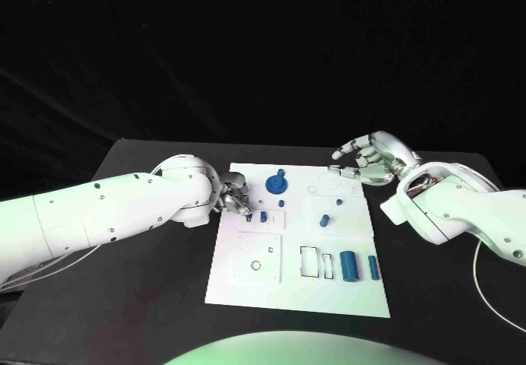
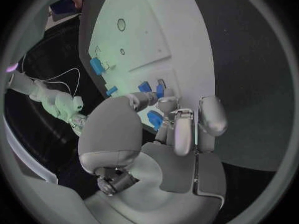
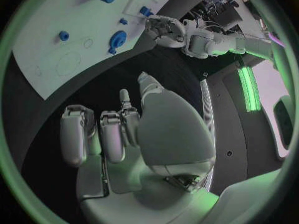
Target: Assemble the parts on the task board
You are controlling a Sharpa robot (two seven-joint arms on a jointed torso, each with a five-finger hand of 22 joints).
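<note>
The white task board lies mid-table. On it are a round blue part, a blue peg, a blue cylinder and a thin blue bar. My left hand sits at the board's left edge, just by two small blue pieces. In the left wrist view that hand pinches a small blue part between thumb and fingers. My right hand hovers over the board's far right corner, fingers loosely bent and apart, holding nothing.
Rectangular slots and a round hole mark the board's near half. Black table spreads on both sides of the board. A thin cable runs along the right side near my right arm.
</note>
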